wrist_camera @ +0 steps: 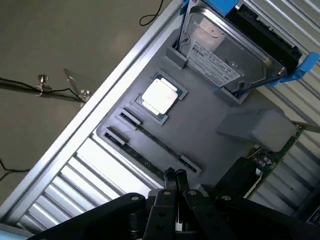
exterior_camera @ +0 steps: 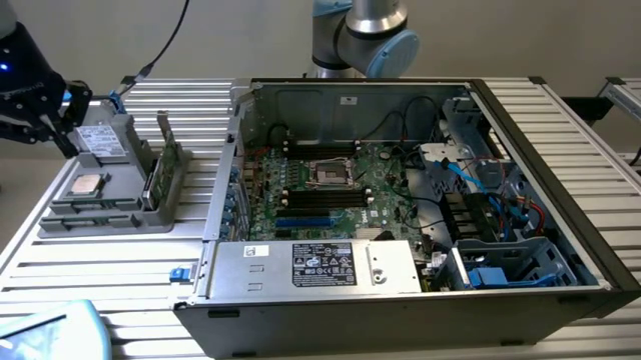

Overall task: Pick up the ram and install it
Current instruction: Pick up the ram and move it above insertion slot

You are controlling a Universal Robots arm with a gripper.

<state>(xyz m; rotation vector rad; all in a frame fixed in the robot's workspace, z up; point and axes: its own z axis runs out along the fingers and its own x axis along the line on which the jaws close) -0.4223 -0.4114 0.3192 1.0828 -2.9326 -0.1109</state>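
In the exterior view an open computer case (exterior_camera: 401,225) stands on a slatted table (exterior_camera: 100,277). Its motherboard (exterior_camera: 341,187) lies face up, so the long black memory slots (exterior_camera: 326,197) can be reached from above. Against the case's side, toward the table's edge on the exterior view's left, sits a grey parts tray (exterior_camera: 125,214). It carries a hard drive (exterior_camera: 98,139), a square silver processor (exterior_camera: 88,184) and a green card (exterior_camera: 170,161) standing on edge, each in its own pocket so that it stays put for a pick. The arm's black wrist housing (exterior_camera: 28,86) hangs over the tray's far corner. The wrist view looks down on the same tray and shows two narrow holders along one edge, beyond the processor. The ram (wrist_camera: 155,143) is, as far as I can judge, the thin dark strip standing on edge in the holder closer to the processor, though at this angle it reads as little more than a line. The gripper (wrist_camera: 175,176) has its fingers pressed together with nothing between them. It hovers over the end of those holders, apart from the ram.
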